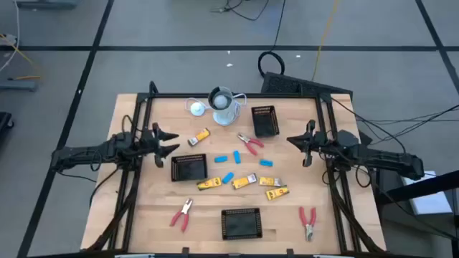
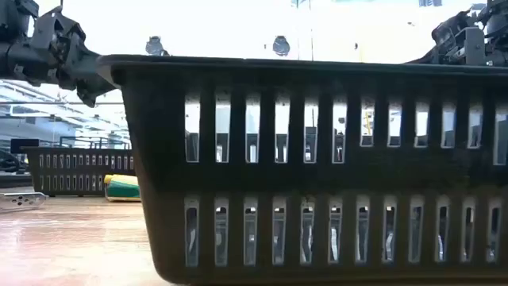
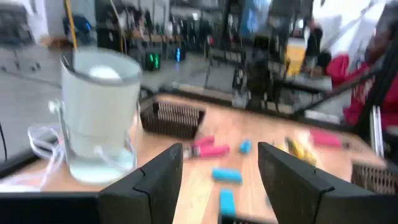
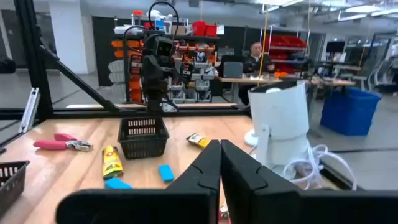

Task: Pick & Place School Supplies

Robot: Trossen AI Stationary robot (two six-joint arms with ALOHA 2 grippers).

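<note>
The left hand (image 1: pixel 166 142) is hovering with its fingers spread apart and gripping nothing, over the left side of the desk (image 1: pixel 143 215). Just beside it toward the middle are lying a yellow piece (image 1: pixel 200 135) and a black tray (image 1: pixel 189 168); farther ahead of it the cup (image 1: pixel 224 107) is standing by a white disc (image 1: pixel 196 108). Between the two hands are lying blue pieces (image 1: pixel 228 158), red pliers (image 1: pixel 250 143) and a row of yellow pieces (image 1: pixel 244 182), with a second tray (image 1: pixel 265 120) just short of the right hand. Nearer the front edge are sitting more pliers (image 1: pixel 181 214), a third tray (image 1: pixel 241 223) and another pair (image 1: pixel 308 222). The right hand (image 1: pixel 300 147) is hanging over the right side, fingers pressed together on nothing.
</note>
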